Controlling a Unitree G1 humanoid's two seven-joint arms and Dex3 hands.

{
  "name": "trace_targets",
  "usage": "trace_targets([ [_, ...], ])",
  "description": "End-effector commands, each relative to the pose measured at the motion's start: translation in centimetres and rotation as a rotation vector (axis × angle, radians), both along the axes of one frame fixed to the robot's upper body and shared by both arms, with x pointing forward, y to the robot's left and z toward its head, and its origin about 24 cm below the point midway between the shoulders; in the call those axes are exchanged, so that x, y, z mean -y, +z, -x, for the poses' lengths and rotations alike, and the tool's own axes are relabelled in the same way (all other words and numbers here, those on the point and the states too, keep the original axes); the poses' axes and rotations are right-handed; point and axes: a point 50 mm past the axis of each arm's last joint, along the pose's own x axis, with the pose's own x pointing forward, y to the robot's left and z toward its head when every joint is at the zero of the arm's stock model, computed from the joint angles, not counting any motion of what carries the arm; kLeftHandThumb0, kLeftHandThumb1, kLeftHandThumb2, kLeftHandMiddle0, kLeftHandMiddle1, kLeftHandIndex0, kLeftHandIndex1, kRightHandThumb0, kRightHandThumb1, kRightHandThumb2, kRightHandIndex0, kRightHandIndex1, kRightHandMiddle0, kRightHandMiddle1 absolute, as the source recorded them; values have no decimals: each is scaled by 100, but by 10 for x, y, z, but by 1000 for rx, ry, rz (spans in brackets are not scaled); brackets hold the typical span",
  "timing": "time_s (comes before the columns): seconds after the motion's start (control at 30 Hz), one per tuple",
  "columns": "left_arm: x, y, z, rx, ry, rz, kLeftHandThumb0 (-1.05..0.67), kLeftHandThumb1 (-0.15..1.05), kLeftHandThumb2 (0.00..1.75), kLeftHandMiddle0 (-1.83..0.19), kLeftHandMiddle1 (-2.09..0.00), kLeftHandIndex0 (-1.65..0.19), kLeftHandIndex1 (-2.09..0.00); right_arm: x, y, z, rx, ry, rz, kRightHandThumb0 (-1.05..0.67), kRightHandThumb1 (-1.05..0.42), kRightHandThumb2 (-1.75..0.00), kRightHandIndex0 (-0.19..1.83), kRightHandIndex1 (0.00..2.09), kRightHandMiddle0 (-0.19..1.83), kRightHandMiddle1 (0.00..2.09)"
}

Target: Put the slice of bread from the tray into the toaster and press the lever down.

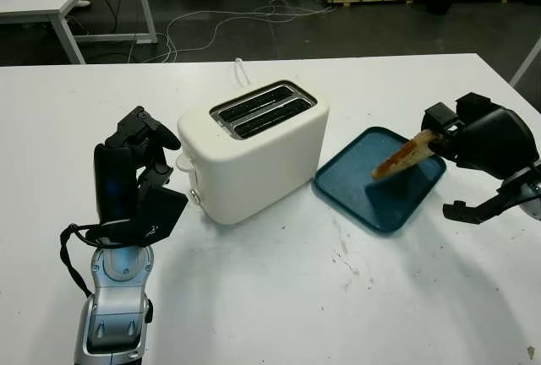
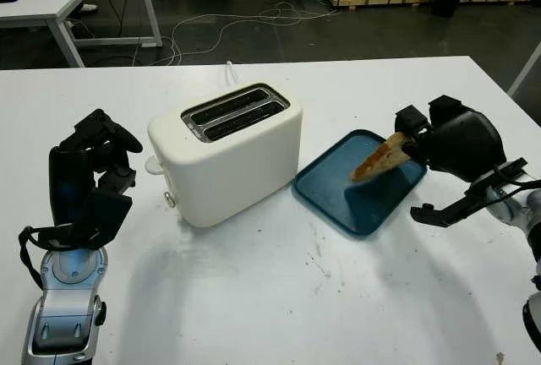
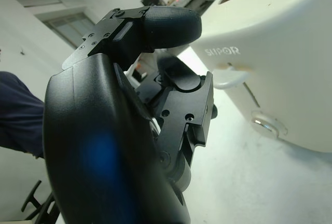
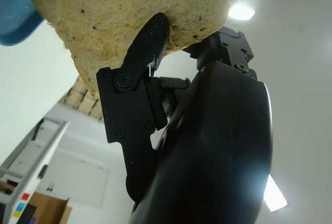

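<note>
Slice of bread (image 1: pixel 404 155) pinched in the right hand (image 1: pixel 473 138), tilted, lifted over the blue tray (image 1: pixel 355 192). Cream toaster (image 1: pixel 254 149) just beside the tray, two slots empty, "SUPOR" printed above its lever (image 3: pixel 231 77). Left hand (image 1: pixel 135 175) upright near the lever end, fingers curled, holding nothing.

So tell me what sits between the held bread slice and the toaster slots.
In the left eye view, the right hand holds the bread slice above the blue tray. Between it and the toaster lie just the tray's near edge and bare white table.
</note>
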Motion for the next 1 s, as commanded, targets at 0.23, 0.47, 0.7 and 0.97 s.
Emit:
trace_targets([
  [0.23, 0, 0, 0, 8, 11, -10, 5, 92, 85, -107, -175, -66, -175, -5, 51, -15, 1, -1, -195, -53, -92, -74, 46, 175, 15, 175],
  [0.47, 0, -1, 0, 4, 16, -2, 5, 92, 84, -106, -175, -65, -175, -15, 103, -23, 103, 94, -299, -40, -92, -48, 48, 175, 28, 168],
  [0.7, -1, -1, 0, -2, 19, -2, 5, 92, 84, -105, -175, -64, -175, -31, 162, -31, 95, 142, -420, -43, -92, -45, 58, 175, 71, 101],
  [0.97, -1, -1, 1, -3, 22, -10, 6, 92, 83, -104, -175, -63, -175, -52, 206, -37, -6, 239, -628, -49, -92, -44, 65, 175, 52, 163],
])
